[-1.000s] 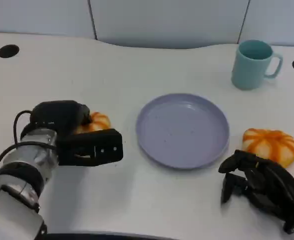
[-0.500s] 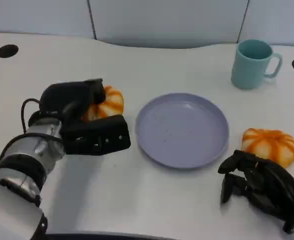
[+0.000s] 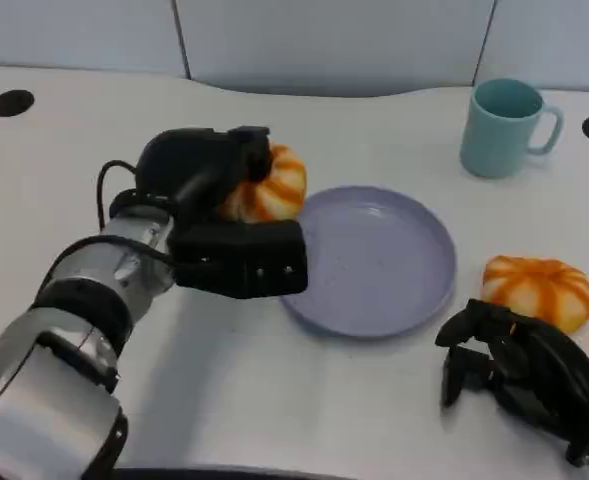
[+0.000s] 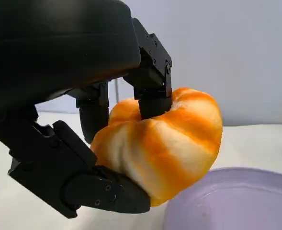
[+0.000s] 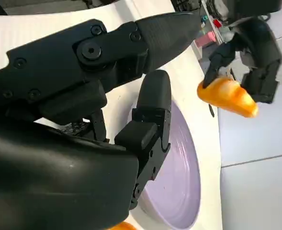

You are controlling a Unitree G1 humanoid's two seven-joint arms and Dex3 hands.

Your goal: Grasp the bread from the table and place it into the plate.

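My left hand [image 3: 219,215] holds an orange-and-white striped bread [image 3: 269,187] off the table, just beyond the left rim of the lilac plate [image 3: 374,260]. In the left wrist view the fingers [image 4: 152,81] clamp the bread [image 4: 164,143] from above and below, with the plate [image 4: 236,201] close under it. A second striped bread [image 3: 536,290] lies on the table right of the plate. My right hand [image 3: 519,375] rests on the table just in front of that bread, fingers curled, holding nothing. The right wrist view shows the plate [image 5: 179,182] and the held bread [image 5: 226,96].
A teal mug [image 3: 504,125] stands at the back right, beyond the plate. Two dark round holes [image 3: 12,102] mark the white table near its far left and far right edges. A pale wall runs along the back.
My left hand has lifted the bread off the table and carried it to the right, up to the plate's left rim. The right hand has stayed put.
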